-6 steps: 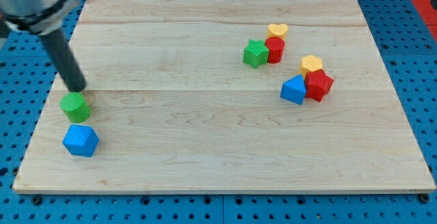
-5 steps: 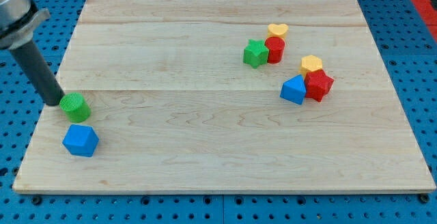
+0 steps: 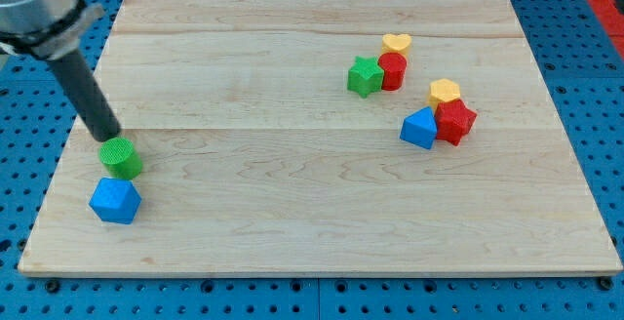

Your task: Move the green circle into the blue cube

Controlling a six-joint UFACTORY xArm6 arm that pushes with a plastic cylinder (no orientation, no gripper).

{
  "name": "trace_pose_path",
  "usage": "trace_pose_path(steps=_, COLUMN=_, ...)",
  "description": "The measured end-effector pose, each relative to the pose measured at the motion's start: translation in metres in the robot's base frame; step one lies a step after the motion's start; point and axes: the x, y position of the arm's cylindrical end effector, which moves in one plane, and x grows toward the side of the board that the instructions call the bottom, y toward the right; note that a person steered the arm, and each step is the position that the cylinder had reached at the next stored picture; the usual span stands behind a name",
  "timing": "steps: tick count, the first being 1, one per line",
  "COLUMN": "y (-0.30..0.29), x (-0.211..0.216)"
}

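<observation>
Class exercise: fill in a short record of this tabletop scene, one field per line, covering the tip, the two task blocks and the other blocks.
tip: my tip touches the upper-left edge of the green circle
target: blue cube, just below the green circle, about touching
upper group: green star, red cylinder, yellow heart
right group: blue block, red block, yellow block
surface: wooden board
</observation>
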Motion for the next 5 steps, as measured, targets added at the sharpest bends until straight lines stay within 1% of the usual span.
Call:
trace_pose_path(steps=1, y=-0.004, x=0.019)
trace_pose_path(steps=2, y=0.01, x=0.026)
trace_pose_path(steps=3, y=0.098, x=0.003)
trace_pose_path(steps=5, y=0.294, x=-0.077)
